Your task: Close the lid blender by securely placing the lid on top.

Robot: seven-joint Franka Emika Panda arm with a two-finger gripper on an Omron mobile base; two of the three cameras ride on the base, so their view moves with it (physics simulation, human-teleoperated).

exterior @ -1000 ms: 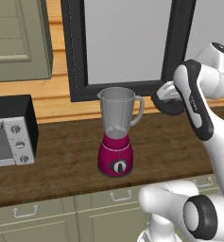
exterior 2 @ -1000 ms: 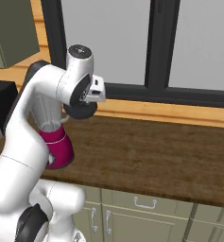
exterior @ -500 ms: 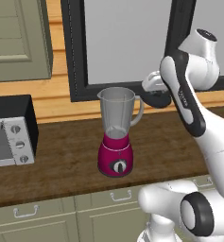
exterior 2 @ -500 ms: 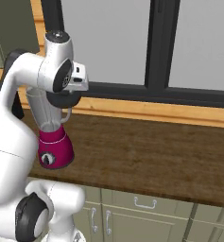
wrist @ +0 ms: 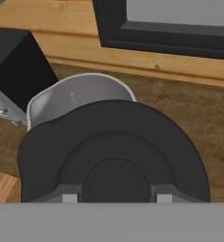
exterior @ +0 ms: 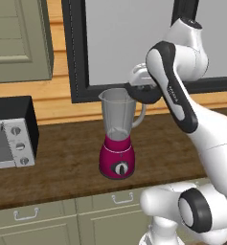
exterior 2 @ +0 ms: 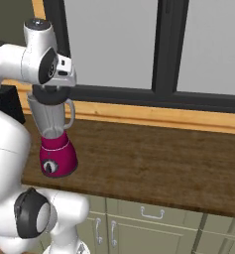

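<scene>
The blender (exterior: 117, 155) stands on the wooden counter, a magenta base with a dial under a clear grey jar (exterior 2: 51, 119). My gripper (exterior: 142, 86) is shut on the lid (exterior: 144, 94), a flat black disc, at the height of the jar's mouth. In the left base view the lid overlaps the jar's right rim above the handle. In the right base view the lid (exterior 2: 50, 95) sits right over the mouth under my gripper (exterior 2: 52, 88). In the hand view the lid (wrist: 113, 151) covers the near part of the jar's open mouth (wrist: 73, 97); my fingertips (wrist: 70, 197) grip its raised centre.
A black-and-silver toaster oven (exterior: 9, 131) stands to the blender's left, its dark side (wrist: 16, 71) close to the jar. A dark window frame (exterior: 81, 72) runs behind the counter (exterior 2: 153, 163). Cabinet drawers (exterior: 48, 217) lie below.
The arm has swung left, carrying the lid from beside the blender's right side to the jar's mouth. The blender has stayed put.
</scene>
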